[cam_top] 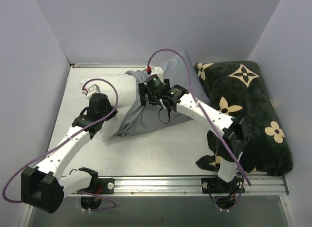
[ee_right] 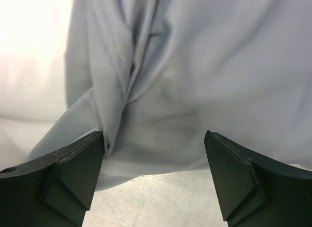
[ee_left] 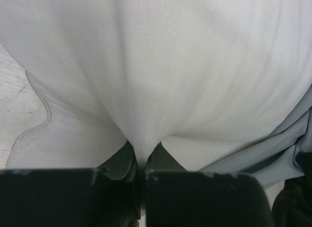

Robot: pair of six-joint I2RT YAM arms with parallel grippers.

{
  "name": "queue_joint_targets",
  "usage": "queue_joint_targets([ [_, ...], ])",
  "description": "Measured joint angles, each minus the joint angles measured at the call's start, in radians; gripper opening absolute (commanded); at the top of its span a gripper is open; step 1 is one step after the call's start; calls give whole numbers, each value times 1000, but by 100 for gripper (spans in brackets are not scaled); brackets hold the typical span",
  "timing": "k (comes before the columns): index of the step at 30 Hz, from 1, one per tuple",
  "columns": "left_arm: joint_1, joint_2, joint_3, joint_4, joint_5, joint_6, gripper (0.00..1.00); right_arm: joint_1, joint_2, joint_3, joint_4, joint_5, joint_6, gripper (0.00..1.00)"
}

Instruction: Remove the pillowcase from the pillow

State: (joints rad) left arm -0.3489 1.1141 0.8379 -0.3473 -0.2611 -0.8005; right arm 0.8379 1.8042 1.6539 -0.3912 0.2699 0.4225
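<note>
The white pillow lies at the left middle of the table, its left end bare. The blue-grey pillowcase covers its right part and bunches up there. My left gripper is shut on a pinch of the white pillow, and the cloth pulls into a fold between the jaws. The pillowcase's edge shows at the right of that view. My right gripper is open well above the table, its fingertips at the pillowcase's hem. Bare pillow shows at that view's left.
A large black cushion with tan flower and star motifs lies along the right side, close to the right arm's elbow. Grey walls close in the table on three sides. A metal rail runs along the near edge.
</note>
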Motion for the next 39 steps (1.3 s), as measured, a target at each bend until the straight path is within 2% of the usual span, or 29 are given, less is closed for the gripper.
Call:
queue_joint_targets([
  [12,0,-18,-3,-29,2,0,0,232,123,32,-8,-3,69,85],
  [15,7,-20,-2,-40,3,0,0,238,166,39,-5,-15,85,72],
  [18,13,-20,15,-67,10,4,0,225,184,22,8,-16,104,44],
  [19,18,-20,23,-76,18,8,0,219,184,6,13,-16,109,28],
  [21,32,-20,39,-91,37,19,0,203,178,-32,29,-16,119,14],
  [22,42,-21,46,-100,49,24,0,196,170,-56,40,-16,123,11],
  [30,184,-42,95,-163,207,80,0,122,69,-197,84,-23,127,4],
  [39,378,-142,127,-277,407,133,0,-90,-13,-277,150,-45,126,0],
])
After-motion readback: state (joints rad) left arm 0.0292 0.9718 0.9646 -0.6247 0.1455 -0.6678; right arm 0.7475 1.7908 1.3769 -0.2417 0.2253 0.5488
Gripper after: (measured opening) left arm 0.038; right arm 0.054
